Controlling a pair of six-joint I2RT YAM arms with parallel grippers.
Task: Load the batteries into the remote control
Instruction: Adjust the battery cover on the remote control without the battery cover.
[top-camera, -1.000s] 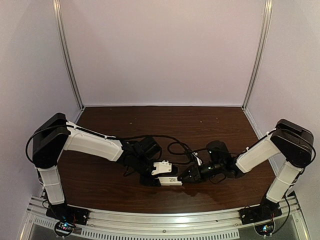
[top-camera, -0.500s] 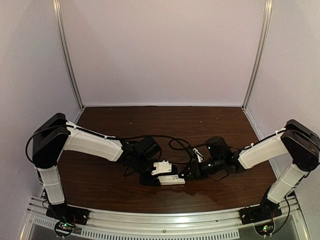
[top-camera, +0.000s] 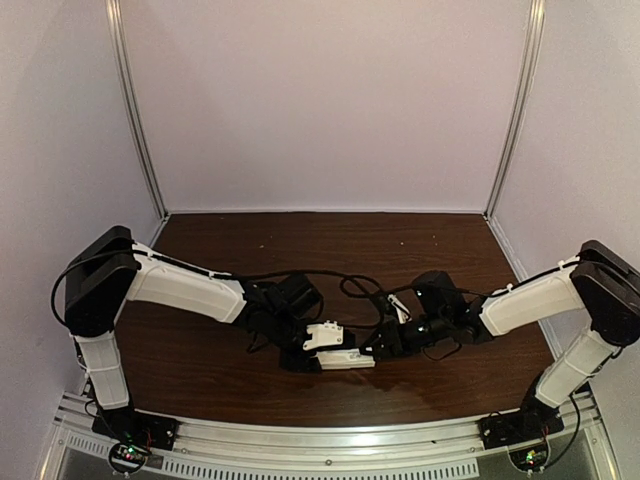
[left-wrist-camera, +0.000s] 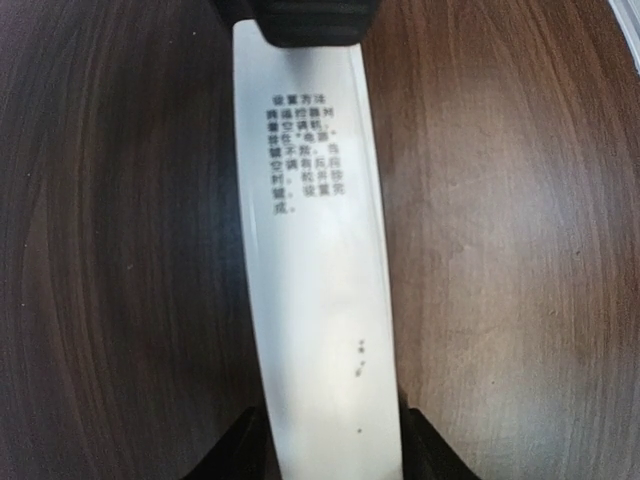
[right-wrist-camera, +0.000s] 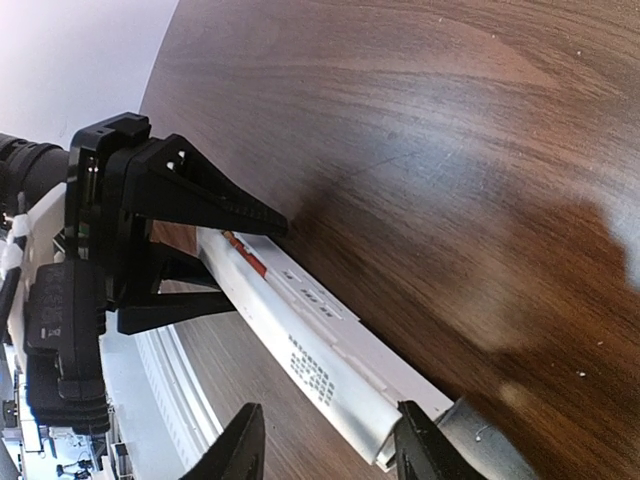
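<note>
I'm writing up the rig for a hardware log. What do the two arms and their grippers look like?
Both the left arm and right arm have white link casings with black joints and wrists. Loose black cables loop between them. The left gripper has black triangular fingers; the right gripper's are black too.

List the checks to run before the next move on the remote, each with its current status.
1. Left gripper clamped on the remote control: ok, its fingers press both sides.
2. Right gripper around the remote's other end: ok for position, but the jaws stand apart, with table showing on one side, so it is not gripping.
3. Remote resting on the table or lifted: cannot tell.
4. Sight of the batteries: cannot tell. Only a small orange-red patch shows on the remote near the left gripper.
5. Battery compartment open: cannot tell.
</note>
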